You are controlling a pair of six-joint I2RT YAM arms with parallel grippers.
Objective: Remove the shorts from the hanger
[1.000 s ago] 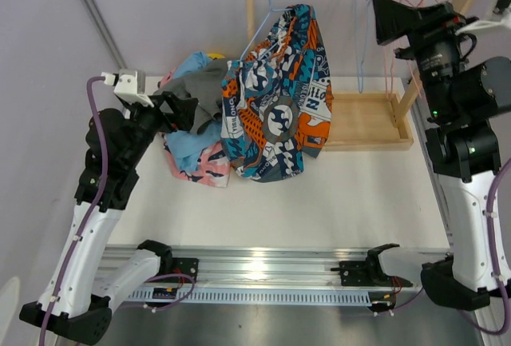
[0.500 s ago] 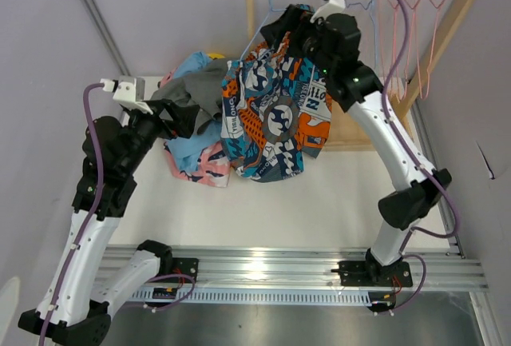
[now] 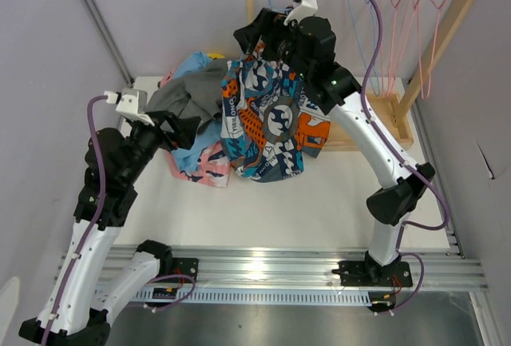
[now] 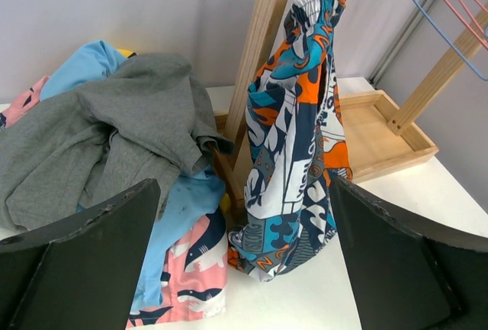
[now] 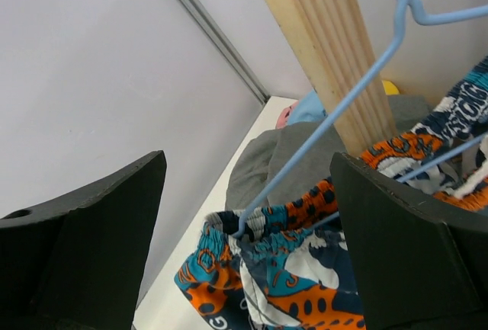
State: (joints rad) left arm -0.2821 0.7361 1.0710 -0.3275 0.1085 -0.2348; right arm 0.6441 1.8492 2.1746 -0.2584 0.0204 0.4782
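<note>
Right gripper point(image 5: 244, 254): jaws standing wide apart, gripping nothing, hovering just in front of the blue hanger point(image 5: 328, 128), which is carrying the printed shorts point(image 5: 282, 284) by the waistband.
Left gripper point(image 4: 244, 269): jaws spread, empty, facing the printed shorts ahead. Grey shorts point(image 4: 114, 139) are lying heaped ahead-left, over the light blue shorts point(image 4: 187, 208) and pink shorts point(image 4: 191, 269).

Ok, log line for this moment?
left gripper: open, beside pile | right gripper: open, at hanger | printed shorts: on hanger
</note>
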